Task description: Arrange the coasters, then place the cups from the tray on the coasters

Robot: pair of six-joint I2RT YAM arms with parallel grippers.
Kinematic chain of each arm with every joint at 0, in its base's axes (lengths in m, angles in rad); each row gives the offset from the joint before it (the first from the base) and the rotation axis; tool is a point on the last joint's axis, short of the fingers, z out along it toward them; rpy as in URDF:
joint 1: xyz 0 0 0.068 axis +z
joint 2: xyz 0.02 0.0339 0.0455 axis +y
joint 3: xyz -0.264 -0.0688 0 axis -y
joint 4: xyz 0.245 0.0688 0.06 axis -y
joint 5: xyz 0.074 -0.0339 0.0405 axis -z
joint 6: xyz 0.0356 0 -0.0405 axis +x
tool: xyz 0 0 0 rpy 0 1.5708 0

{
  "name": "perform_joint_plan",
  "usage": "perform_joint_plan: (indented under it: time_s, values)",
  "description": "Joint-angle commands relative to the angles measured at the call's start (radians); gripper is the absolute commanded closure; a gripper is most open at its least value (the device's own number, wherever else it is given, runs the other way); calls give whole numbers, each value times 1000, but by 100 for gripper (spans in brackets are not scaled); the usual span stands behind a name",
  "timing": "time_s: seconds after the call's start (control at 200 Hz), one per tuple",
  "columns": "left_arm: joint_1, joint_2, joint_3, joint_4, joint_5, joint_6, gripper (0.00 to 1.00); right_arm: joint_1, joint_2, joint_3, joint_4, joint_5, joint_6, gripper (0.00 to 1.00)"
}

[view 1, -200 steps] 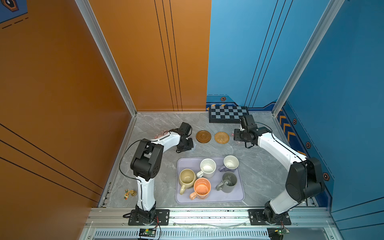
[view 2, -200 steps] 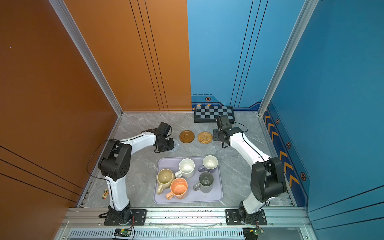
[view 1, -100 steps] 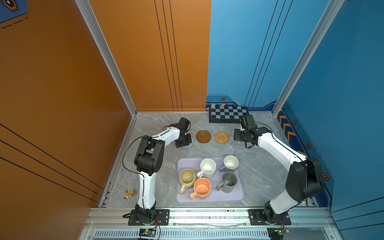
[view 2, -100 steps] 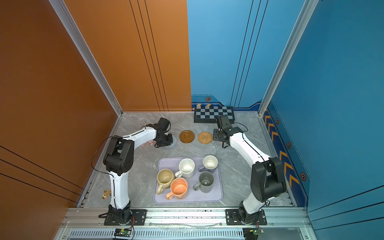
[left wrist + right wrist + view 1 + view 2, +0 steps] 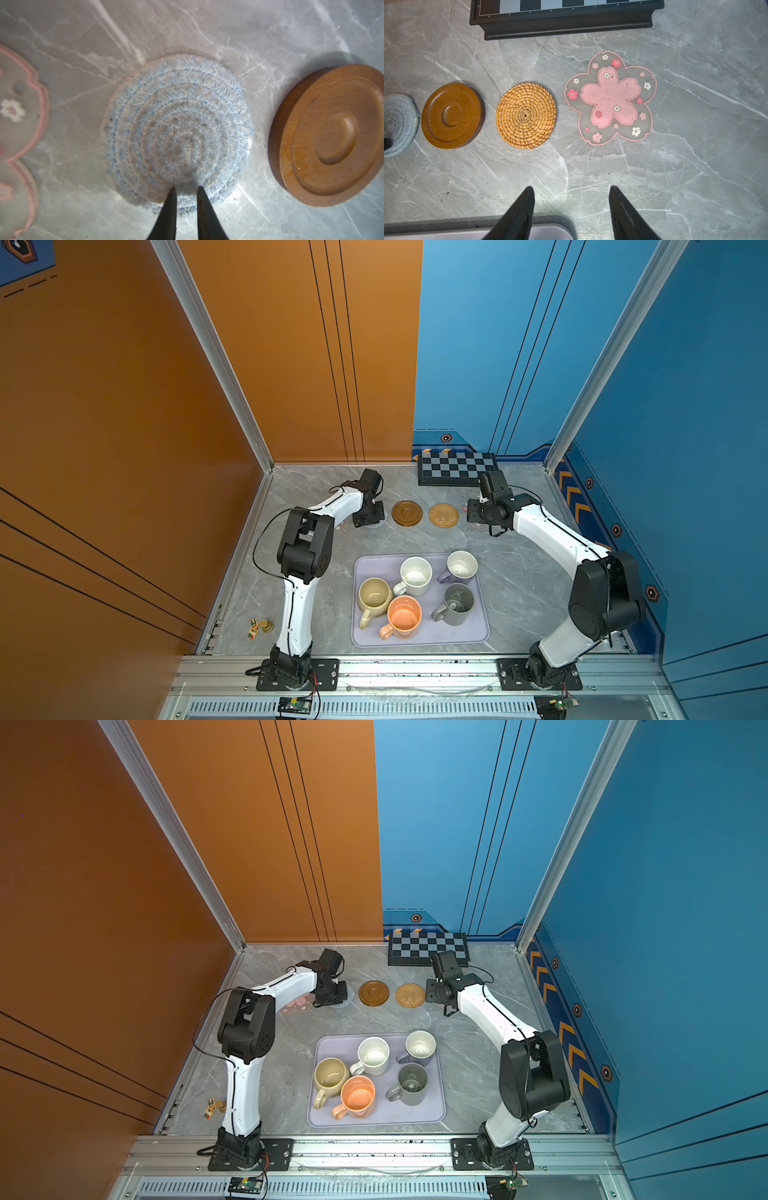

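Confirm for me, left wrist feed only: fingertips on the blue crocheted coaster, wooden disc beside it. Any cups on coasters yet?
Observer: None. All five cups stand on the lavender tray.
Operator: Right gripper?
Observer: The right gripper hangs open and empty above bare table.
Operator: Past the wooden disc?
Observer: From the blue crocheted coaster the row continues: wooden disc, rattan coaster, second pink flower coaster.
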Motion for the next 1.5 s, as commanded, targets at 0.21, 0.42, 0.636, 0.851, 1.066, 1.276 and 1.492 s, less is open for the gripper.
perform_joint_plan:
  time_s: [0.21, 0.42, 0.636, 0.851, 1.066, 1.276, 1.492]
  values:
    - [33, 42, 26, -85, -44, 53, 80, -6, 28, 40, -26, 18, 4, 40]
    - [36, 47, 31, -86, -22, 73, 80, -6, 23, 43, -28, 19, 4, 39]
    - [33, 46, 33, -86, -4, 76, 79, -6, 16, 40, -31, 21, 4, 40]
    - [22, 41, 27, -95, 4, 82, 79, -6, 10, 37, -31, 21, 6, 39]
    - [10, 29, 17, -100, -10, 79, 80, -6, 4, 26, -31, 21, 7, 39]
    - [9, 18, 17, -101, -20, 76, 79, -6, -6, 13, -31, 26, 4, 39]
    - [8, -13, 20, -101, -21, 66, 79, -6, -9, 10, -29, 25, 6, 39]
